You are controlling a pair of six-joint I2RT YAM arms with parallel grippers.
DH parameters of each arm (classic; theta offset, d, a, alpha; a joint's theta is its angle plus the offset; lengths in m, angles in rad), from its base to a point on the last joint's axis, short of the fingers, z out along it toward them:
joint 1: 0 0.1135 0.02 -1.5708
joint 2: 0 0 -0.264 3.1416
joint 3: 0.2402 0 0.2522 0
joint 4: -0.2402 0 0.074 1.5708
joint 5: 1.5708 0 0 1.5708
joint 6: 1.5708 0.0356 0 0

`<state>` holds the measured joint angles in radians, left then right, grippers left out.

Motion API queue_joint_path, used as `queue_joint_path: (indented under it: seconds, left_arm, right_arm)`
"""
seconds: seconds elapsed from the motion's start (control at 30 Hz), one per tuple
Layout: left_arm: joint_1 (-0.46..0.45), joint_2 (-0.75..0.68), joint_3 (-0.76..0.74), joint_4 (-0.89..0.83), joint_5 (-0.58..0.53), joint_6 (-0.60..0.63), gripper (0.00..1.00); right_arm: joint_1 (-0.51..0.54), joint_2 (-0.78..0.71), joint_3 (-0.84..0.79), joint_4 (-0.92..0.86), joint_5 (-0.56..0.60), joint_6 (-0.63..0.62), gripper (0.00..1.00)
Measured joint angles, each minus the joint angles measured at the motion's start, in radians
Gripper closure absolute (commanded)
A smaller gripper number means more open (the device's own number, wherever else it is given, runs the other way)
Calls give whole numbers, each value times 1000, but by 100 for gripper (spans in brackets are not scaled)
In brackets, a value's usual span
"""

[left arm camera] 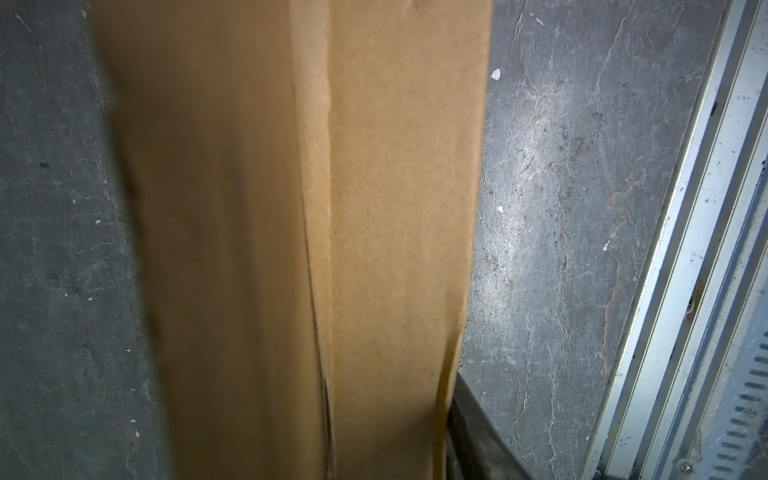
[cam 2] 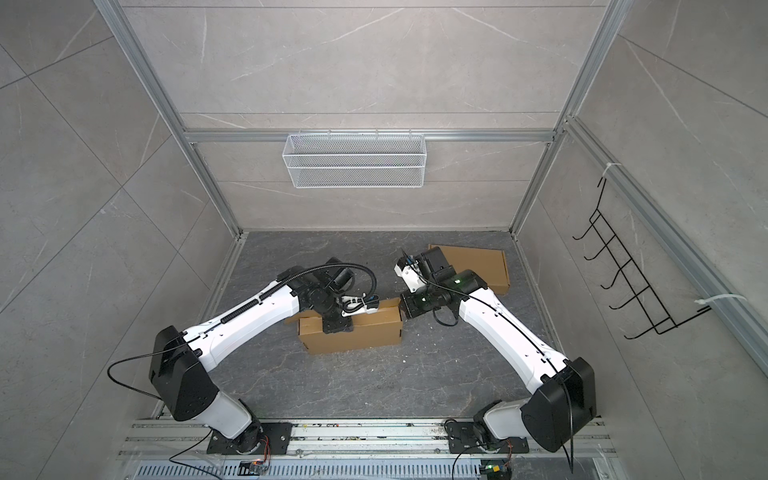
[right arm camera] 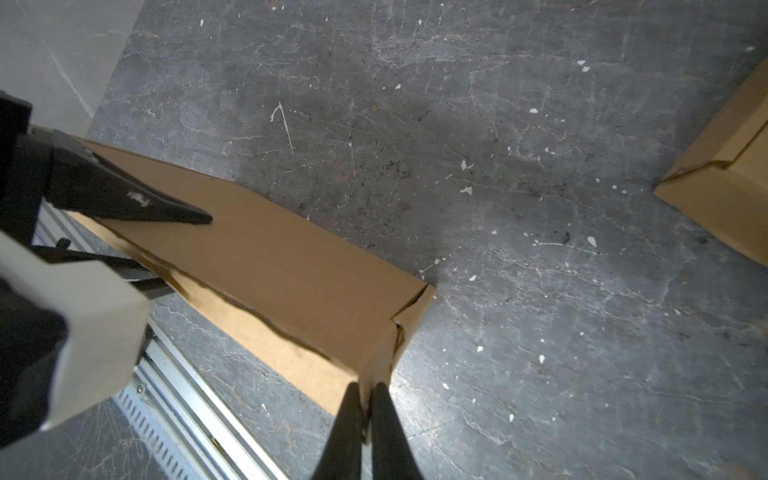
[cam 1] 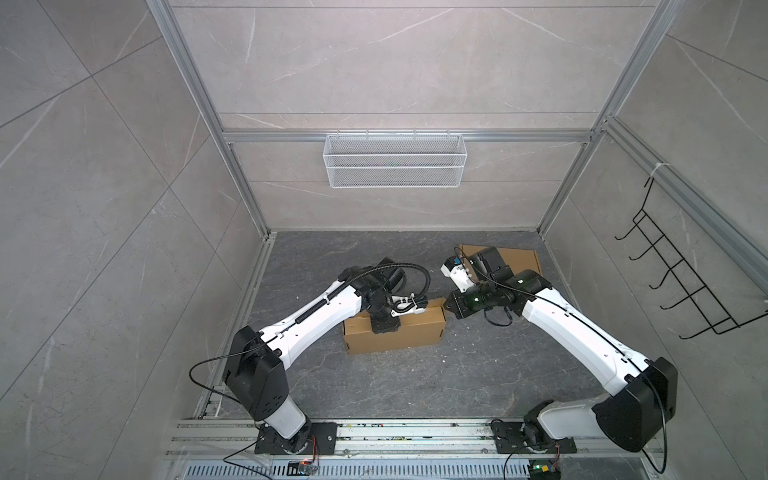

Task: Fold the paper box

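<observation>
Cardboard box (cam 1: 407, 330) — likely light, stiff; end-flap corner good hold, right gripper (right arm camera: 365, 399) clamped there; left gripper (right arm camera: 187, 251) part-open astride lid edge, grip unclear.

Both top views are sharp and evenly lit from above, with only soft shadows on the dark floor (cam 1: 415, 382). The left wrist view is dim. There the paper box (left arm camera: 270, 249) blurs close up, and a pale sheen lies on the floor beside it. In the right wrist view the right gripper (right arm camera: 366, 386) is out of focus.
</observation>
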<state>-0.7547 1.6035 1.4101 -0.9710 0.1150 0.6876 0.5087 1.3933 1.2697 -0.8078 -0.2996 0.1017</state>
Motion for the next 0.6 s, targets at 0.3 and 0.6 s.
queue_joint_path:
  seconds: [0.3,0.6]
  left_arm:
    - [0,4,5,-3,0,0,61]
    - [0,5,6,-2,0,-3,61]
  right_arm:
    - [10,0,-11,18,-2,105,93]
    - [14,-12,-35,55,13,143,98]
